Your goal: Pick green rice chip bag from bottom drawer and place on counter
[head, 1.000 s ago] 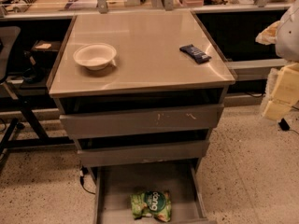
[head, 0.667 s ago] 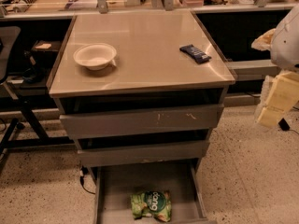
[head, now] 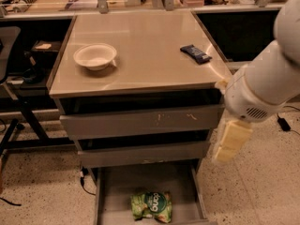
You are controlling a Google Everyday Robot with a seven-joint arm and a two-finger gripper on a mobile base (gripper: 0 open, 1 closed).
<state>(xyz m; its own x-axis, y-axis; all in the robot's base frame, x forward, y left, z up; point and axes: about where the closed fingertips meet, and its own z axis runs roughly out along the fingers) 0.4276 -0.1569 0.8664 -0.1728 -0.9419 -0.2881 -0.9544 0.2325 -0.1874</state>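
Here is the cabinet, and its bottom drawer (head: 117, 191) stands pulled out, grey floor on show. The green rice chip bag (head: 151, 206) lies flat on that floor, about midway between the drawer's side walls, white lettering up, touched by nothing. The two upper drawers, the top one (head: 140, 122) and the middle one (head: 140, 153), sit pushed in above it.

Up on the counter (head: 140, 74) a white bowl (head: 95, 56) stands upright in the left half, nearer the left edge than the centre. Across from it a slim dark blue wrapper (head: 195, 53) lies close to the right edge, set at a slant. The two are well apart.

Now the arm: a big white arm (head: 267, 78) comes in from the right, just off the counter's front right corner. The pale gripper (head: 229, 142) hangs below it, pointing down, beside the right ends of the upper drawers and outside the cabinet. It is above the speckled floor (head: 262, 191), well up and to the right of the bag, holding nothing that can be seen. It is wide open.
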